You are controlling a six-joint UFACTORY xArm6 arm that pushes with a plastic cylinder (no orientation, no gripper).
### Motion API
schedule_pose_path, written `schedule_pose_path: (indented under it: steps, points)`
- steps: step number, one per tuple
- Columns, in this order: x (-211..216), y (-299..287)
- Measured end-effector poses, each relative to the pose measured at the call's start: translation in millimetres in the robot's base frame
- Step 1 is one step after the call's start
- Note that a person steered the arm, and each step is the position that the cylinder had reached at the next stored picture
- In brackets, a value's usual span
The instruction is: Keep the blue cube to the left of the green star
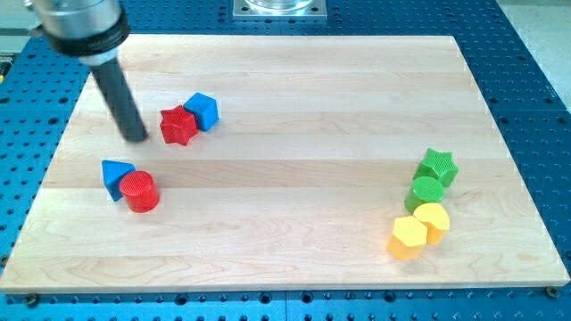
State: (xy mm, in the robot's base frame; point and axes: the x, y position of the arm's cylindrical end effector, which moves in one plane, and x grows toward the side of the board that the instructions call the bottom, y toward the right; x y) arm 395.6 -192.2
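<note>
Nearest the view's bottom, at about four o'clock on the wooden board [285, 259]: a yellow hexagonal block [408, 237], touching a second yellow block [434, 220] with a rounded top, just up at its one o'clock. Above these, a green cylinder [426, 192], and touching it at one o'clock the green star [437, 167] — all four bunched in a short chain by the board's right side.

Across at eight o'clock: a red cylinder [139, 191] pressed against a blue triangular block [115, 176] at its ten o'clock.

Farther up, at ten o'clock: a red star [178, 126] touching the blue cube [202, 111], the cube at the star's one o'clock — well apart from the green star and far to its left in the view.

Just beside the red star at nine o'clock, not touching: my tip [136, 138], the dark rod slanting up toward eleven o'clock into the grey housing at the view's top left. No fingers here to open or close — a bare rod only, holding nothing.
</note>
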Motion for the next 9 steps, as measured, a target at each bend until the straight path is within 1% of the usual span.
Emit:
schedule_pose_path:
  steps: [1,2,3,4,5,6,7,8,9]
  points:
    - [-14,71]
    - [-2,152]
    - [-10,150]
    - [-47,122]
    - [-22,179]
    - [-12,236]
    - [-39,212]
    - [-27,288]
    - [3,297]
